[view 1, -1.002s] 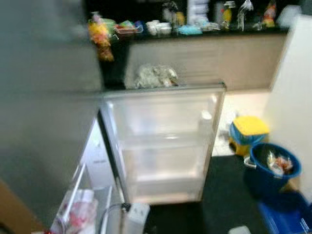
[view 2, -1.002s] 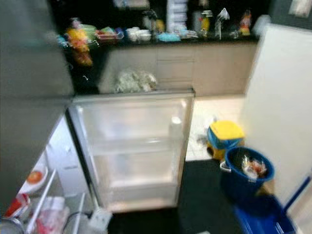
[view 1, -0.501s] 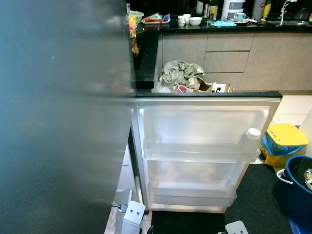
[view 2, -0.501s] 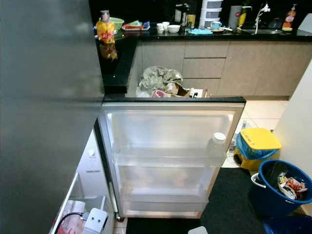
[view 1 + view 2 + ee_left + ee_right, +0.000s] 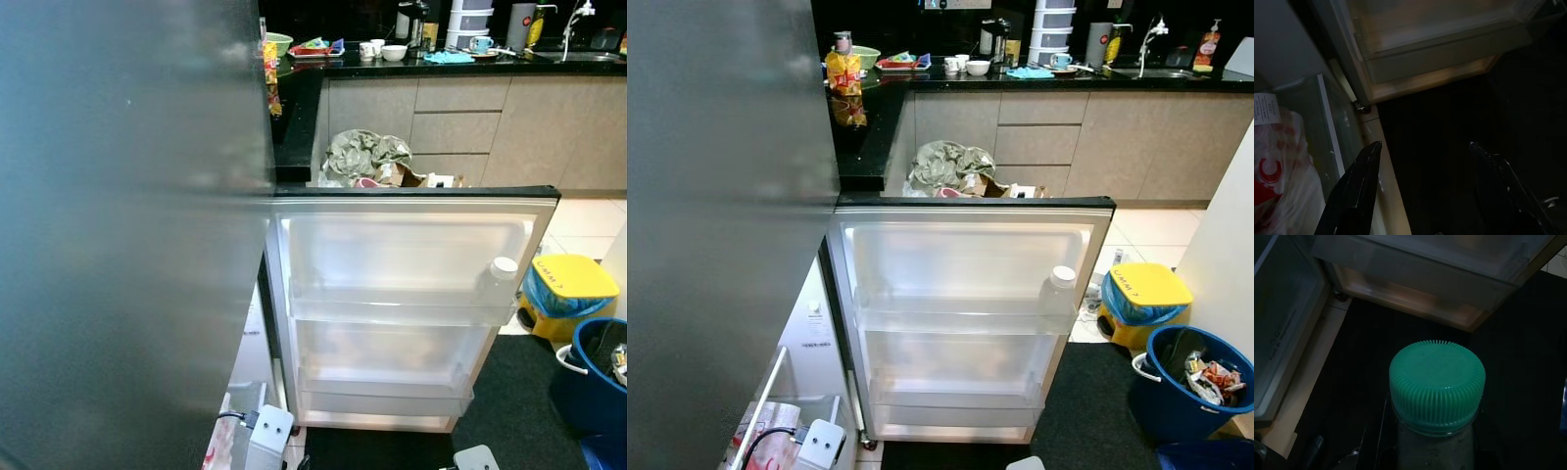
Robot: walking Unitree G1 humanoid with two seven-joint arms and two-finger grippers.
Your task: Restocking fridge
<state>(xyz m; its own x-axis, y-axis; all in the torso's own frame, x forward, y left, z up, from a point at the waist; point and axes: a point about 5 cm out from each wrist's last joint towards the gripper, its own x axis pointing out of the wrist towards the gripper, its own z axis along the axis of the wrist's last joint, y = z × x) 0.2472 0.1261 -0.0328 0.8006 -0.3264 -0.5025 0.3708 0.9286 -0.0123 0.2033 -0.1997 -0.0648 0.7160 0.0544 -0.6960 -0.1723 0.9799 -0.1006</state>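
The fridge's lower door (image 5: 970, 313) stands wide open in front of me, its clear shelves nearly bare. One white-capped bottle (image 5: 1061, 278) stands in the upper door shelf at its right end. A bottle with a ribbed green cap (image 5: 1436, 387) stands upright in my right gripper (image 5: 1430, 455), which is shut on it low above the black mat, just before the door's foot. My left gripper (image 5: 1424, 146) hangs open with nothing between its fingers, near the fridge's bottom corner. A red and white bag (image 5: 1273, 171) lies in the fridge's glass-fronted drawer beside it.
The grey upper fridge door (image 5: 127, 225) blocks my left. A yellow-lidded bin (image 5: 1143, 292) and a blue bucket of rubbish (image 5: 1187, 380) stand on the right by a white wall. Behind the door lie a heap of cloth (image 5: 948, 163) and a cluttered black counter (image 5: 1019, 76).
The camera swung left and steadied, so the blur of a second ago is gone. The door, the bottle on its shelf and the bins have not moved.
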